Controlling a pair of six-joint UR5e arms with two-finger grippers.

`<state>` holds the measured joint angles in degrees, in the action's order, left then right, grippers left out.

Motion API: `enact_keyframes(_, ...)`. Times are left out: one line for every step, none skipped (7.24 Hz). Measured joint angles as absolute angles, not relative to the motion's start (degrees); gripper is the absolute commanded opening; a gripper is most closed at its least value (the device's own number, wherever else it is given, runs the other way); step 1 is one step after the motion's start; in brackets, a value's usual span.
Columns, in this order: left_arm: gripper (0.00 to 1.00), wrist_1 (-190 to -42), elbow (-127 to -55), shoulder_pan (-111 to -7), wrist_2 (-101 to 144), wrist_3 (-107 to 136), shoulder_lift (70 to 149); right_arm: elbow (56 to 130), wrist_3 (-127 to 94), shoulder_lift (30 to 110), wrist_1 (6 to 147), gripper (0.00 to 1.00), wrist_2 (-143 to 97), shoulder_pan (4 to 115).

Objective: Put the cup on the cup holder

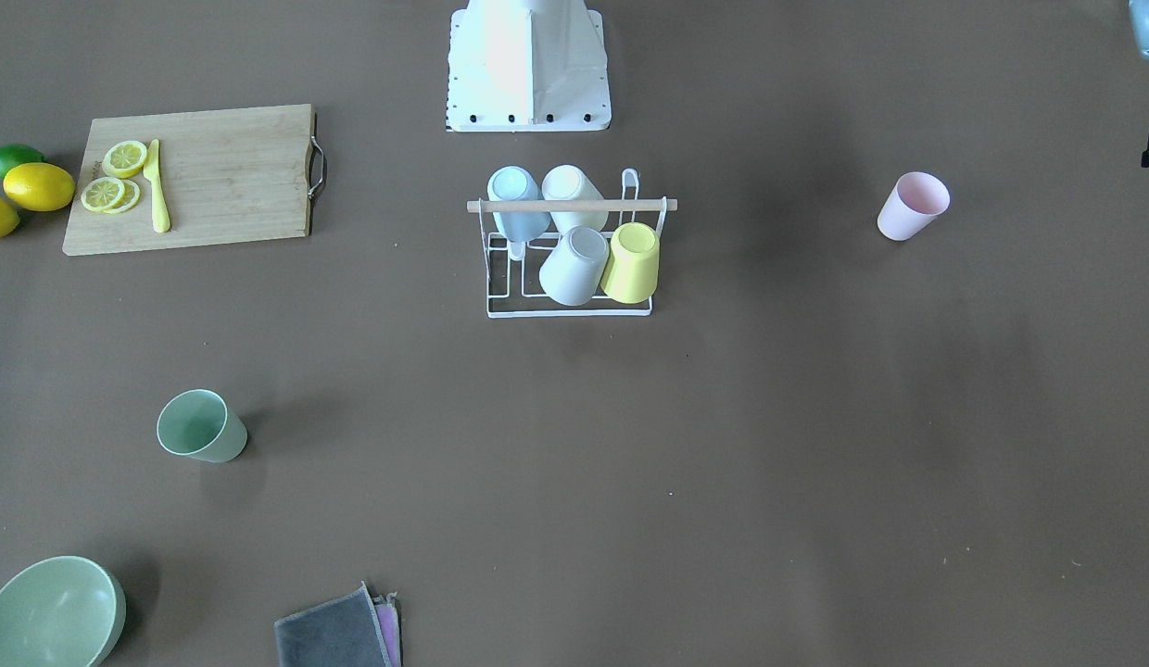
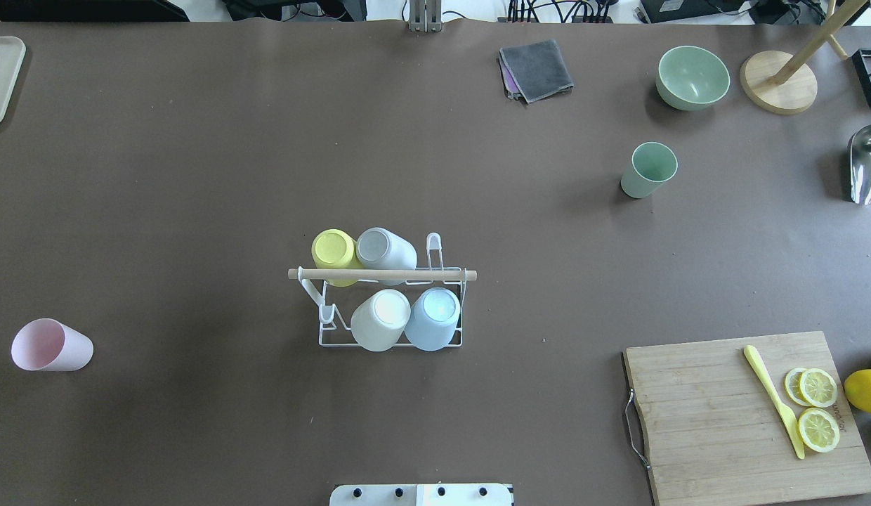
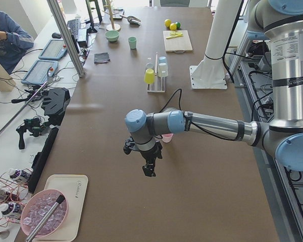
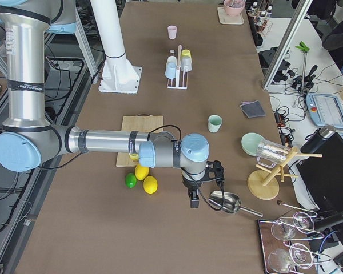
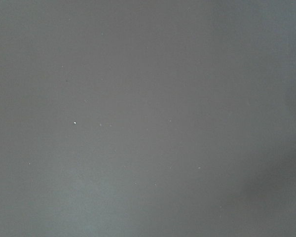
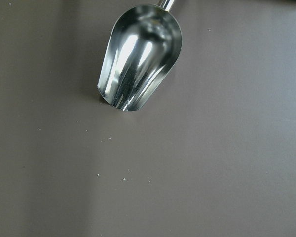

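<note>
The cup holder (image 1: pixel 574 206), a white wire rack with a wooden rod, stands mid-table (image 2: pixel 383 274) and bears blue, white, grey and yellow cups upside down. A pink cup (image 1: pixel 912 206) stands upright far to the robot's left (image 2: pixel 50 345). A green cup (image 1: pixel 200 426) stands upright on the right (image 2: pixel 648 170). My left gripper (image 3: pixel 149 169) hangs over bare table beyond the pink cup. My right gripper (image 4: pixel 193 200) hangs by a metal scoop (image 6: pixel 138 57). Both show only in the side views, and both are open.
A cutting board (image 2: pixel 744 414) with lemon slices and a yellow knife lies at the near right, with lemons and a lime beside it. A green bowl (image 2: pixel 692 77), a folded grey cloth (image 2: pixel 537 67) and a wooden stand (image 2: pixel 780 81) sit at the far right.
</note>
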<state>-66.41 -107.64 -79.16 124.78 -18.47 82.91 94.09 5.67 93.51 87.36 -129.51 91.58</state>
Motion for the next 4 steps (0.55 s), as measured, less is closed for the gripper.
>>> enact_keyframes(0.98, -62.0, -108.5, -76.4, 122.6, -18.5, 84.2, 94.1, 5.6, 93.4, 87.4, 1.0, -129.5, 91.6)
enact_keyframes(0.98, -59.1, -109.0, -75.2, 121.8, -18.5, 85.6, 94.3, 5.6, 93.4, 87.4, 1.0, -129.6, 91.6)
enact_keyframes(0.98, -55.7, -109.4, -74.8, 121.6, -18.5, 87.8, 94.5, 5.5, 93.2, 87.4, 1.0, -129.8, 91.6)
enact_keyframes(0.98, -51.4, -109.5, -74.4, 121.6, -18.5, 90.3, 94.7, 5.5, 93.0, 87.4, 1.0, -130.0, 91.4)
